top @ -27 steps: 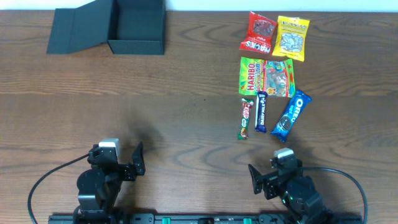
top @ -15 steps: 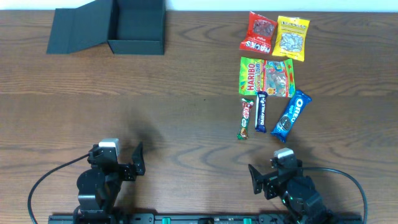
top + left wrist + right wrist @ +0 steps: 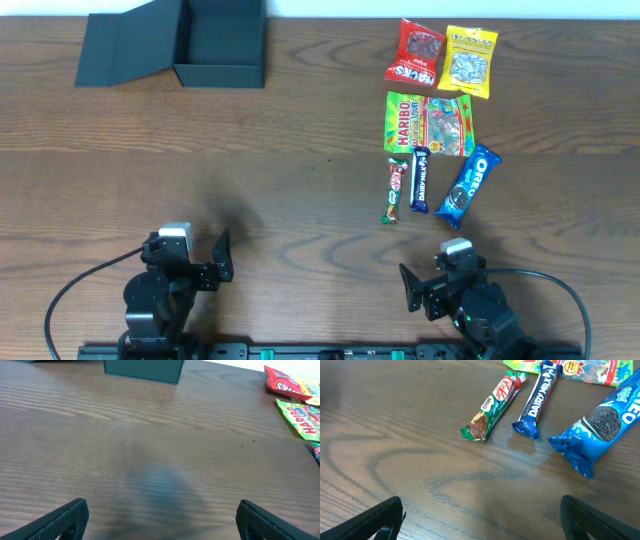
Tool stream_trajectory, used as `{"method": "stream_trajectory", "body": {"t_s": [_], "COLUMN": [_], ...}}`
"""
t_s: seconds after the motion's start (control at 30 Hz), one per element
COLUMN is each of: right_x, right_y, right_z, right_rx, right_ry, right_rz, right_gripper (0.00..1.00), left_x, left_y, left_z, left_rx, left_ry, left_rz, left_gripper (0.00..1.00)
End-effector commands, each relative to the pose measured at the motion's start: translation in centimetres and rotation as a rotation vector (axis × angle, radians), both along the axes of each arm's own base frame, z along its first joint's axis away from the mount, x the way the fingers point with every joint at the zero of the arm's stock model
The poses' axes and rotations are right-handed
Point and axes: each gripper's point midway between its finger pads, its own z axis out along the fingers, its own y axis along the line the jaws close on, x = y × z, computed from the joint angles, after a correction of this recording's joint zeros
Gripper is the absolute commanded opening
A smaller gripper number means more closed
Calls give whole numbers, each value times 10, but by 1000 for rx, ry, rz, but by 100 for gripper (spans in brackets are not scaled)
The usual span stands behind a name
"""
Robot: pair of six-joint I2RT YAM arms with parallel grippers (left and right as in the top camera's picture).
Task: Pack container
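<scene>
The dark container stands open at the far left of the table, its flap lid laid out to the left; its front wall shows in the left wrist view. Snacks lie at the right: a red packet, a yellow packet, a Haribo bag, a KitKat bar, a Dairy Milk bar and an Oreo pack. My left gripper is open and empty near the front edge. My right gripper is open and empty, just short of the bars.
Bare wooden table lies between the container and the snacks. Black cables run from both arm bases at the front edge.
</scene>
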Motion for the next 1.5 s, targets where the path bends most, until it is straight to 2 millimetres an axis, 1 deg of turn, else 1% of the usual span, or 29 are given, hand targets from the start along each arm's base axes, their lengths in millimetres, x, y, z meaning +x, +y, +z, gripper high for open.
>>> {"method": "stream_trajectory", "body": {"t_s": [0.0,0.73,0.83,0.9,0.97,1.0,1.07,1.13,1.2,1.33,1.47], "right_x": [0,0,0,0,0,0,0,0,0,0,0], "right_y": [-1,0,0,-1,-1,-1,-1,-1,-1,-1,-1], "right_z": [-2,-2,-2,-2,-2,-2,-2,-2,-2,-2,-2], "right_rx": [-10,-9,-9,-10,-10,-10,-9,-10,-10,-10,-10], "right_ry": [-5,-5,-5,-5,-5,-5,-5,-5,-5,-5,-5], "right_rz": [4,4,5,4,4,4,4,4,4,4,4], "right_gripper": [99,99,99,99,99,99,99,99,99,99,99], "left_x": [0,0,-1,-1,-1,1,4,7,10,18,32], "left_y": [0,0,-8,-16,-26,-34,-44,-44,-40,-34,-28], "left_z": [-6,-6,-5,-1,9,20,44,61,66,66,69], "left_rx": [-12,-12,-39,-92,-123,-139,-150,-141,-133,-120,-58], "left_ry": [10,10,11,3,-31,-76,-174,-249,-269,-240,-198], "left_rz": [5,5,-36,-65,-119,-169,-231,-236,-215,-177,-161], "left_gripper": [95,95,95,95,95,95,95,95,95,95,95]}}
